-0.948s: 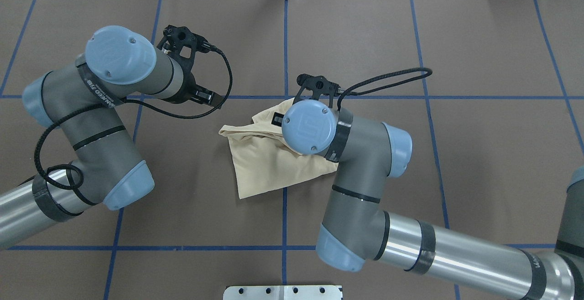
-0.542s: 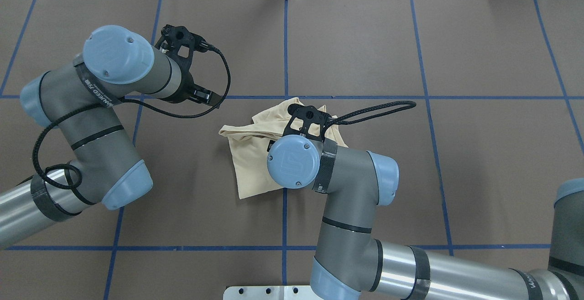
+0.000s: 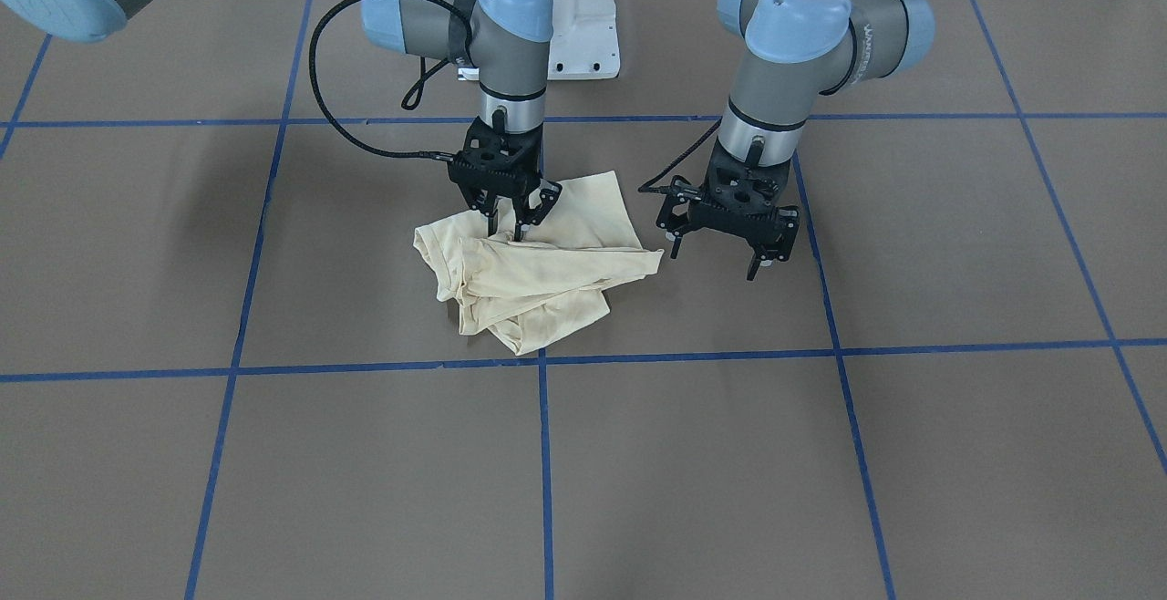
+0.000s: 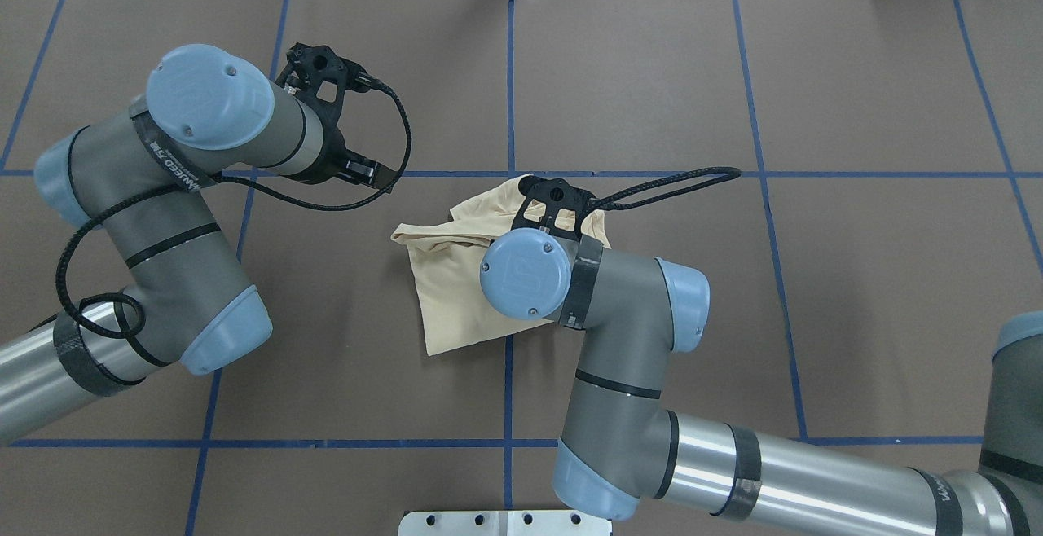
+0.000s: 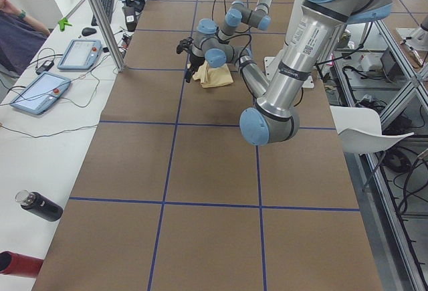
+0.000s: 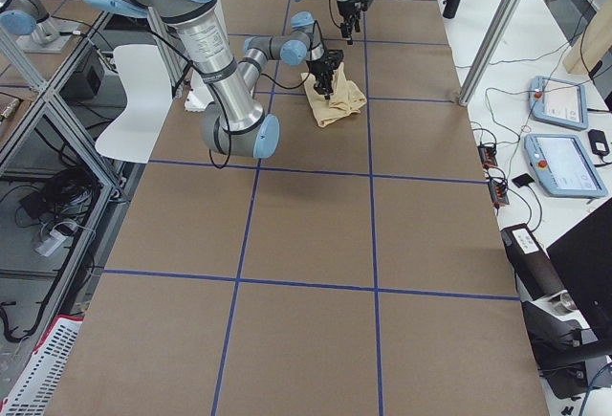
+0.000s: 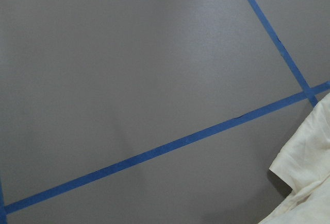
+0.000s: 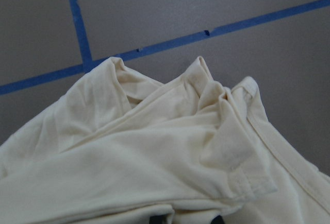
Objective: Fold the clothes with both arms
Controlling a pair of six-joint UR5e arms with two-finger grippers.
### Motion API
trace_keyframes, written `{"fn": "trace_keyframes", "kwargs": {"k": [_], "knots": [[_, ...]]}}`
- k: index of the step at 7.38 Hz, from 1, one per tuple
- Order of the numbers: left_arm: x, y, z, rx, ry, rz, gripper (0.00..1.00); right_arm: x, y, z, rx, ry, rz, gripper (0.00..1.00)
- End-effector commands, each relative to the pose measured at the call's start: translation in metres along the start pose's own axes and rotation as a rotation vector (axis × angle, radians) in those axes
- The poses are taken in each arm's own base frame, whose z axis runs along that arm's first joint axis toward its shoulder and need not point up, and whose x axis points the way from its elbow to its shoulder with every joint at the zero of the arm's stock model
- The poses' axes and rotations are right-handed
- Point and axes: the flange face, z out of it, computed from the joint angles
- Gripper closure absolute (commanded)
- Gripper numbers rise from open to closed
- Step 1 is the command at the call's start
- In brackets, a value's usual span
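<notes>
Front-facing exterior, one moment. Pale cream-yellow long-sleeved T-shirt (image 3: 538,285) lies as a crumpled heap just above frame centre, on the brown paper-covered table with blue tape grid (image 3: 821,454). No print shows, and the layers overlap at odd angles.

Judgement: folding has barely begun. The garment needs spreading flat first, and every fold is left to do.

Right black two-finger gripper (image 3: 512,228) stands upright on the heap's upper edge, tips touching cloth. I cannot tell whether its jaws pinch a layer (right wrist view: dark tips at bottom edge, cloth between). Left black two-finger gripper (image 3: 714,261) hovers just right of the heap, jaws spread wide, holding nothing.

Edges: a long tapered flap (image 3: 643,260), likely a sleeve, points toward the left gripper.

Room: bare grid squares on every side, most in the lower half.
</notes>
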Motion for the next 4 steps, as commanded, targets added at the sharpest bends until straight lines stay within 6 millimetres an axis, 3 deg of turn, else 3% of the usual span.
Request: {"fn": "trace_keyframes", "kwargs": {"k": [1, 2, 3, 4], "knots": [[0.0, 0.0, -0.001, 0.001, 0.001, 0.0, 0.0, -0.022, -0.064, 0.034, 0.059, 0.006, 0.022, 0.68], [0.0, 0.0, -0.001, 0.002, 0.002, 0.001, 0.0, -0.038, -0.113, 0.046, 0.102, -0.002, 0.022, 0.83], [0.0, 0.0, -0.001, 0.001, 0.003, 0.001, 0.0, -0.045, -0.157, 0.05, 0.137, -0.004, -0.001, 0.91], [0.001, 0.0, -0.004, 0.004, 0.006, 0.0, 0.0, -0.043, -0.176, 0.058, 0.156, -0.026, 0.009, 0.89]]}}
